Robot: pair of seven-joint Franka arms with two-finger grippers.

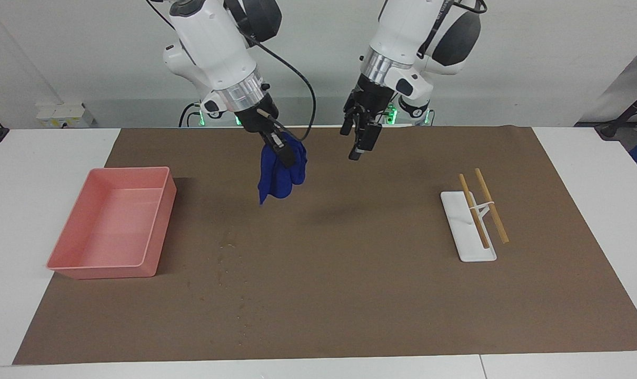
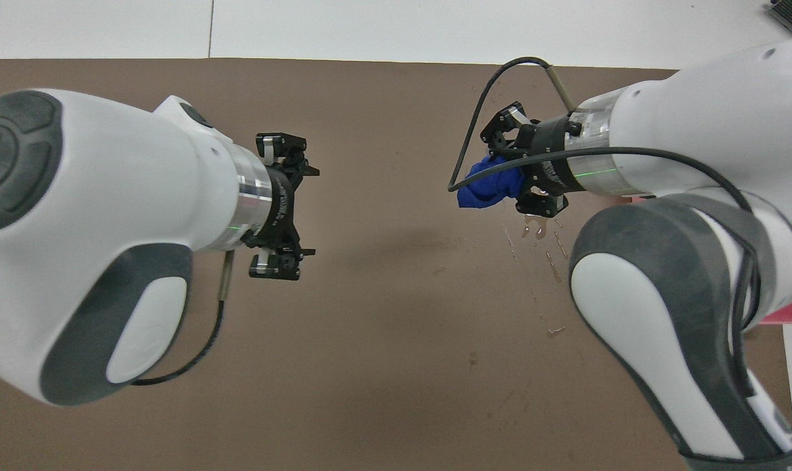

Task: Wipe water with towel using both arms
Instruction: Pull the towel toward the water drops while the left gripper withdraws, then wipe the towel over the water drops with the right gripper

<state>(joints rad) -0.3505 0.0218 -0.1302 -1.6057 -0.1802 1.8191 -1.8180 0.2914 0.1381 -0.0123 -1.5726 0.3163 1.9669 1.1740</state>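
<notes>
Hanging from the pinching right gripper (image 1: 279, 149), the towel (image 1: 280, 171) dangles above the brown mat (image 1: 350, 295); both views reveal the left gripper (image 2: 285, 206) spread, empty, and water (image 2: 535, 229) glistening.

Two white arms (image 1: 218, 37) (image 1: 408, 31) are up over one table (image 1: 29, 158), each ending in one black claw, so that makes two claws: the right claw (image 1: 277, 147) and the left claw (image 1: 359, 141). One blue towel (image 1: 279, 171) is on show, one pink tray (image 1: 113, 229), one brown mat (image 1: 350, 295), and one white stand (image 1: 463, 231) carrying two wooden sticks (image 1: 474, 210) (image 1: 491, 205). The water (image 2: 537, 229) shows as a scatter of many tiny droplets on the mat, too small and too many to count exactly.
</notes>
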